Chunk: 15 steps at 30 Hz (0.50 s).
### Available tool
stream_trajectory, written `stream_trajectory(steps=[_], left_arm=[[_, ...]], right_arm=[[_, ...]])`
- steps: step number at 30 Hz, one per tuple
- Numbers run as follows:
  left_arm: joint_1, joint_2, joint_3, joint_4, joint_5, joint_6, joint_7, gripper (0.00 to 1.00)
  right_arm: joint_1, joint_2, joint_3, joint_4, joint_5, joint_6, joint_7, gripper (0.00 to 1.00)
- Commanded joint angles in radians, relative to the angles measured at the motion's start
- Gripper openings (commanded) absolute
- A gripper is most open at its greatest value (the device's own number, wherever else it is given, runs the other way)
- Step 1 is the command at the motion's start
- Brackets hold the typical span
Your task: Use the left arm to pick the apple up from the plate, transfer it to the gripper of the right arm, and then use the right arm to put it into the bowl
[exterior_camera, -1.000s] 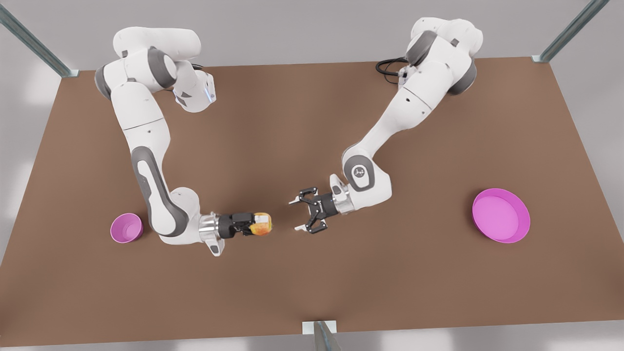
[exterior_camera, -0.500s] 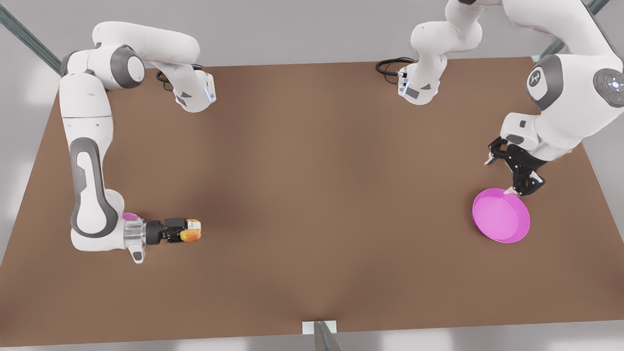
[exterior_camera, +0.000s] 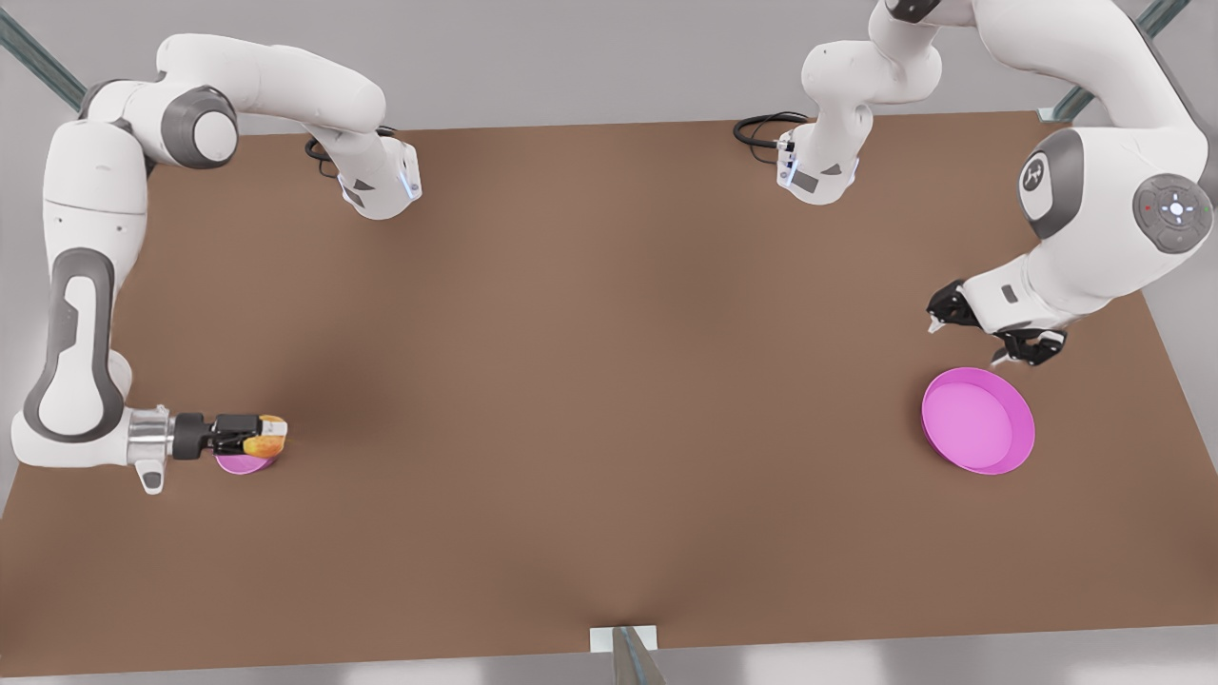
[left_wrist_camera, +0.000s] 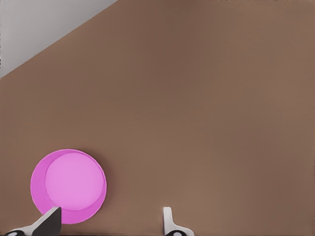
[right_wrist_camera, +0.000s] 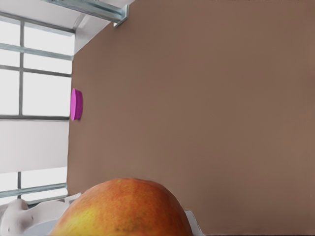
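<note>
Over the bowl [exterior_camera: 244,463], at the surface's [exterior_camera: 609,381] eight o'clock, the right claw [exterior_camera: 255,440] grips the apple [exterior_camera: 267,436]. Near three o'clock, the left claw [exterior_camera: 980,335] hangs wide above the plate [exterior_camera: 977,420].

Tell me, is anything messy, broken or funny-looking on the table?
Nothing stands out. The right tool is shut on the apple, held above the bowl. The left tool hangs open beside the plate, which lies flat on the table. No spills, nothing tipped.
</note>
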Motion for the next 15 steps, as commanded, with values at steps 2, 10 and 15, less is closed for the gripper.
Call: stream_trajectory(steps=[2,10,15], left_arm=[[0.0,0.001,0.0,0.0,0.001,-0.018,-0.543,1.0],[0.002,0.007,0.0,0.0,0.001,-0.017,-0.538,1.0],[0.002,0.008,0.0,-0.001,0.001,-0.017,-0.54,1.0]], right_arm=[[-0.019,0.008,-0.005,0.043,-0.07,-0.054,0.01,0.65],[-0.017,0.068,-0.05,0.137,-0.234,-0.048,-0.027,0.66],[-0.017,0.089,-0.062,0.138,-0.269,-0.042,-0.025,0.67]])
